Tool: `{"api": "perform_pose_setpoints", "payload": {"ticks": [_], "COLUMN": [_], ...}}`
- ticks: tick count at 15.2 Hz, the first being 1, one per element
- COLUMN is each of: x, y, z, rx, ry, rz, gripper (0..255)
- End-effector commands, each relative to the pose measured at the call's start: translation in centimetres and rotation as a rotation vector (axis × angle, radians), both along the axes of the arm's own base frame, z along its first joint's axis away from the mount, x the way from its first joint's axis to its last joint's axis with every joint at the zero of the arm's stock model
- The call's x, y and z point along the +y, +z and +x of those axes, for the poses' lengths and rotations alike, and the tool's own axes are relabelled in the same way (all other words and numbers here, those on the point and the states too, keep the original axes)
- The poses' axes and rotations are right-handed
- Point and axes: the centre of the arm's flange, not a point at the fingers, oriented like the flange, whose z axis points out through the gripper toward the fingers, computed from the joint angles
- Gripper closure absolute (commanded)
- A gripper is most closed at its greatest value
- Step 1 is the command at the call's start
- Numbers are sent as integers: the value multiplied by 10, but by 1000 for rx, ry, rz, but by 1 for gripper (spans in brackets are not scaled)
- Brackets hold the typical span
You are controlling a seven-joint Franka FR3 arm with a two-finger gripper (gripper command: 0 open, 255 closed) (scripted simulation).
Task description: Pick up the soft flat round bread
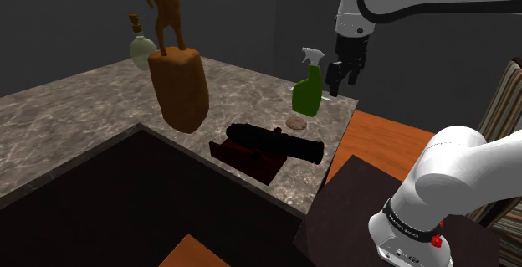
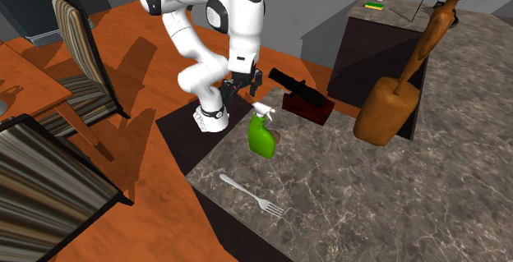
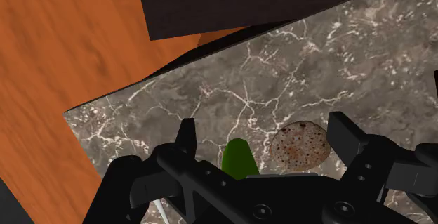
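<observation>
Flat round bread (image 1: 295,122), speckled brown, lies flat on the marble desk (image 1: 67,115) near its corner. It sits just beside the base of the green spray bottle (image 1: 308,89), between the bottle and a black cannon model (image 1: 272,142) on a dark red base. Claw (image 1: 343,77) hangs above the corner, higher than the bottle top, fingers spread, pinching nothing. In the wrist view the bread (image 3: 300,146) is close to one finger, untouched. Brown wooden statue (image 1: 177,81) stands further in. Fork (image 2: 251,195) lies apart near the desk edge.
</observation>
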Motion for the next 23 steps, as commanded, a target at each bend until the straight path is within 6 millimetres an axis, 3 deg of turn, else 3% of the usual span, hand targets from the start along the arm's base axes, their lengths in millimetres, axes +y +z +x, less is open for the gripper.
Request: {"api": "perform_pose_setpoints", "payload": {"ticks": [1, 13, 20, 23], "x": [0, 46, 46, 46], "y": [0, -117, -154, -157], "z": [0, 76, 76, 76], "rx": [0, -83, -83, -83], "ry": [0, -235, -235, -235], "rz": [0, 85, 85, 85], "gripper": [0, 0, 0, 0]}}
